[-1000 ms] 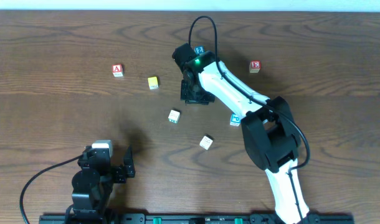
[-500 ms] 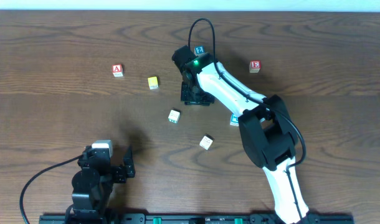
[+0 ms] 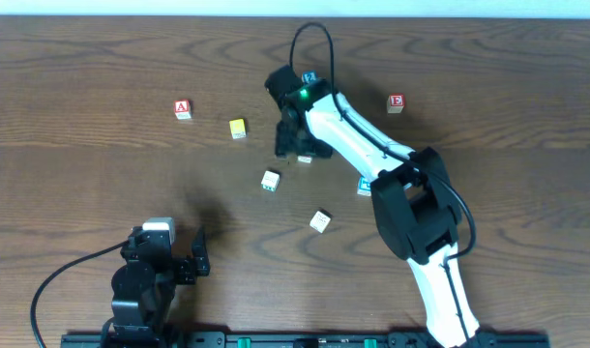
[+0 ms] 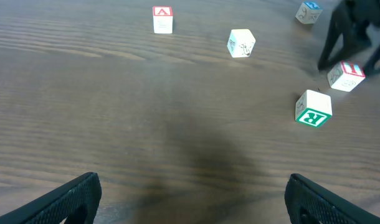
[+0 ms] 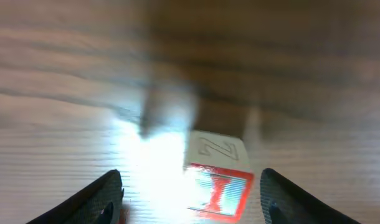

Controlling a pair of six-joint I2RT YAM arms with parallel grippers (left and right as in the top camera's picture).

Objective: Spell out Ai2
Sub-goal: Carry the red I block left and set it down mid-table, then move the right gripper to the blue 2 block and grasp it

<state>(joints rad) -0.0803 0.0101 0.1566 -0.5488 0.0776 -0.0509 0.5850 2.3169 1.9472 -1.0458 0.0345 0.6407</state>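
Note:
The red "I" block (image 5: 218, 180) lies on the table between the open fingers of my right gripper (image 5: 193, 202), closer to the right finger. In the overhead view that gripper (image 3: 295, 145) hangs over the block (image 3: 305, 159) mid-table. The red "A" block (image 3: 183, 109) sits far left and also shows in the left wrist view (image 4: 162, 18). A blue-lettered block (image 3: 309, 77) lies behind the right arm; I cannot read its letter. My left gripper (image 3: 191, 263) is open and empty near the front edge, fingers wide apart in the left wrist view (image 4: 190, 205).
Other loose blocks lie around: a yellow one (image 3: 238, 128), a green "R" one (image 3: 270, 181), a white one (image 3: 320, 221), a blue one (image 3: 365, 187) by the right arm, and a red "E" one (image 3: 397, 102) at the back right.
My right gripper has shifted slightly back and left; the "I" block now shows at its front edge. The left arm has not moved.

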